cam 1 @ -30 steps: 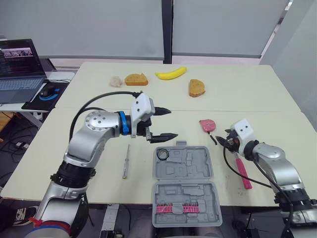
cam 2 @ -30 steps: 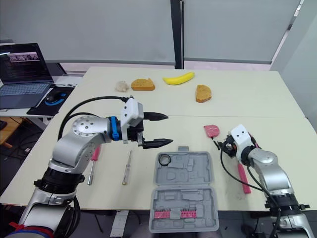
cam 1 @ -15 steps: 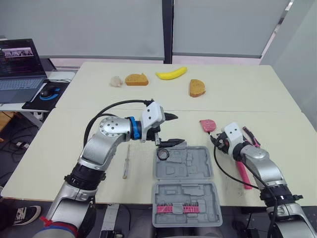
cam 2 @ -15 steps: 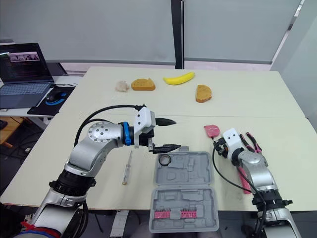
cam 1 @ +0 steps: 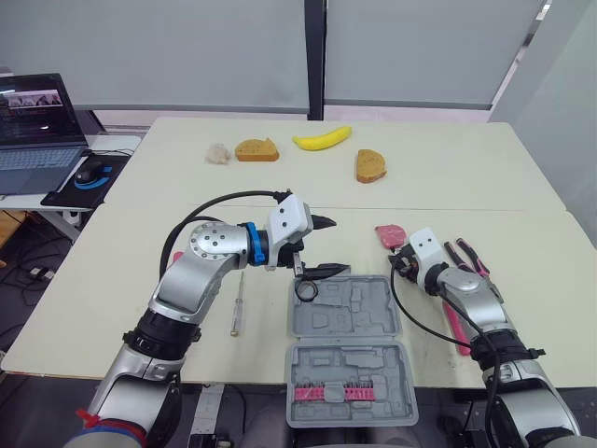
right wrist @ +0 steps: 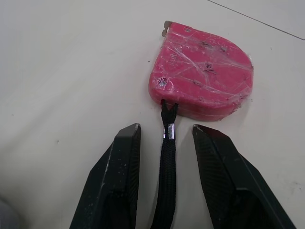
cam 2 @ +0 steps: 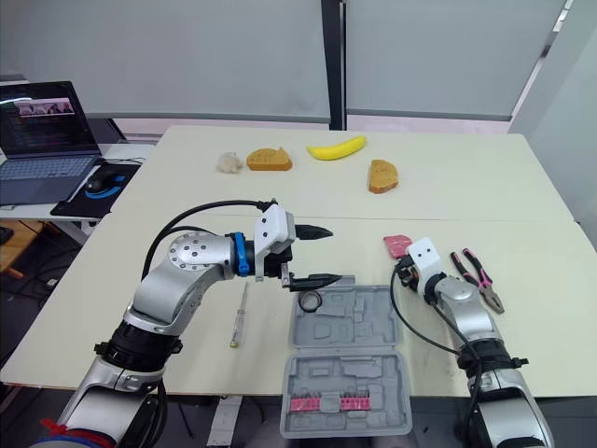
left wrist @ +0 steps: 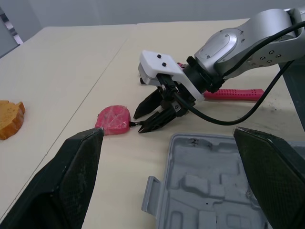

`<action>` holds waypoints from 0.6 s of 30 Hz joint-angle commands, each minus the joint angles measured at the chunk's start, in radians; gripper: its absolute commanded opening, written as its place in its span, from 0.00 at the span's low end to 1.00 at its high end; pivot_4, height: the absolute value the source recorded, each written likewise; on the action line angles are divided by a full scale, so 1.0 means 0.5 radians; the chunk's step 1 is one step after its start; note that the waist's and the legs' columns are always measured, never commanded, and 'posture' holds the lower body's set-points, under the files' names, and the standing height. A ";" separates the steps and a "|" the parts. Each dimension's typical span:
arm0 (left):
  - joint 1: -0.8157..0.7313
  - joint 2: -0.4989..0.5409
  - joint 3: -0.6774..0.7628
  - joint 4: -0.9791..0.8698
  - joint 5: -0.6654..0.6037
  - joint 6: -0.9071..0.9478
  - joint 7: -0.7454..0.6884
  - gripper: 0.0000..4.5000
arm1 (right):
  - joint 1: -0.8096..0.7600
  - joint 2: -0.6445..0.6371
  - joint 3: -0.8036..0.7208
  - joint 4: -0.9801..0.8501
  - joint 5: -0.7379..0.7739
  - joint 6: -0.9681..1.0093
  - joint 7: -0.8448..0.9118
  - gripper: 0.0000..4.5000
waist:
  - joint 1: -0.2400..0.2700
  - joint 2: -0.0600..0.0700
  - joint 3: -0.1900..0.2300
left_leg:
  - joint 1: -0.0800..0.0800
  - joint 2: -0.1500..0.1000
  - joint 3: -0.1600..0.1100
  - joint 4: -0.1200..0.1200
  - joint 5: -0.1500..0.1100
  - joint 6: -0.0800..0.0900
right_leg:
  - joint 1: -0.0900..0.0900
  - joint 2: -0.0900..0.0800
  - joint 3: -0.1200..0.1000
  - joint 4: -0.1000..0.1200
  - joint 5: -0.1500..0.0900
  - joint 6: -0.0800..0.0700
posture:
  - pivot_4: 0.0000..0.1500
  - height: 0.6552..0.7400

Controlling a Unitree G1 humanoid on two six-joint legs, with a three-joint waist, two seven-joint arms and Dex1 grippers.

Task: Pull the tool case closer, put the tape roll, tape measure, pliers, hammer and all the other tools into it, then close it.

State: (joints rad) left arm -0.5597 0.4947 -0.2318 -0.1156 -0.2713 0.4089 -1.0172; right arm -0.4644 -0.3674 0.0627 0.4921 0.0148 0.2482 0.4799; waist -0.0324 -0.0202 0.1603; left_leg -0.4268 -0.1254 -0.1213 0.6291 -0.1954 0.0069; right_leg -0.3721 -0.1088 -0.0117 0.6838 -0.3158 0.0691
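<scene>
Two grippers, both with jaws released. Left gripper (cam 1: 340,245) hangs above the far-left corner of the tool case (cam 1: 343,322), jaws spread wide and empty. The tape roll (cam 1: 306,290) lies in that corner directly below, apparently already stowed. Right gripper (right wrist: 167,131) sits low over the tabletop (cam 1: 140,252), jaws parted to either side of the black strap (right wrist: 164,191) of the pink tape measure (right wrist: 202,71). The tape measure lies just beyond the fingertips, near the case's far-right corner. The stance seems meant for pinching the thin strap rather than the broad body. Case lies open and flat at the near edge, presumably for short reaches. Pliers (cam 2: 476,273) and hammer (cam 1: 457,322) lie by the right arm, screwdriver (cam 1: 238,303) left of the case: all unpacked.
</scene>
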 commanded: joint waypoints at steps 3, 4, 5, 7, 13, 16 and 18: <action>-0.003 0.008 0.007 -0.087 -0.007 0.007 0.013 1.00 | -0.025 0.008 -0.022 0.013 -0.004 -0.035 -0.010 0.15 | 0.000 0.000 0.000 | 0.000 0.000 0.000 0.000 0.000 0.000 | 0.000 0.000 0.000 0.000 0.000 0.000 | 1.00 1.00; -0.003 0.008 0.006 -0.085 -0.007 0.009 0.013 1.00 | -0.024 0.008 -0.024 0.013 -0.003 -0.035 -0.010 0.11 | 0.000 0.000 0.000 | 0.000 0.000 0.000 0.000 0.000 0.000 | 0.000 0.000 0.000 0.000 0.000 0.000 | 1.00 1.00; -0.003 0.009 0.006 -0.084 -0.006 0.011 0.014 1.00 | -0.023 0.009 -0.025 0.013 -0.002 -0.035 -0.010 0.07 | 0.000 0.000 0.000 | 0.000 0.000 0.000 0.000 0.000 0.000 | 0.000 0.000 0.000 0.000 0.000 0.000 | 1.00 1.00; -0.004 0.012 0.003 -0.072 -0.002 0.007 0.010 1.00 | -0.018 0.009 -0.032 0.008 0.003 -0.030 -0.014 0.00 | 0.000 0.000 0.000 | 0.000 0.000 0.000 0.000 0.000 0.000 | 0.000 0.000 0.000 0.000 0.000 0.000 | 1.00 1.00; -0.011 0.020 -0.003 -0.061 0.002 0.005 -0.004 1.00 | 0.011 -0.002 -0.048 -0.028 0.015 -0.019 -0.019 0.00 | 0.000 0.000 0.000 | 0.001 0.000 0.000 0.000 0.000 0.000 | 0.000 0.000 0.000 0.000 0.000 0.000 | 1.00 1.00; -0.013 0.020 -0.009 -0.068 -0.004 0.012 -0.015 1.00 | 0.041 -0.018 -0.057 -0.078 0.023 -0.008 -0.014 0.00 | 0.000 0.000 0.000 | 0.001 0.000 0.000 0.000 0.000 0.000 | 0.000 0.000 0.000 0.001 0.000 0.000 | 1.00 1.00; -0.013 0.019 -0.013 -0.078 -0.015 0.023 -0.027 1.00 | 0.090 -0.041 -0.065 -0.190 0.046 0.033 0.023 0.00 | 0.001 0.000 0.000 | 0.001 0.000 0.000 0.000 0.000 0.000 | 0.000 0.000 0.000 0.001 0.000 0.000 | 1.00 1.00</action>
State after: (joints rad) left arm -0.5553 0.5003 -0.2326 -0.1168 -0.2703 0.4166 -1.0217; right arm -0.4313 -0.3728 0.0525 0.4503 0.0240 0.2532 0.4816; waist -0.0321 -0.0201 0.1602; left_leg -0.4265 -0.1255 -0.1213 0.6292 -0.1953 0.0068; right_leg -0.3720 -0.1088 -0.0114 0.6840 -0.3157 0.0690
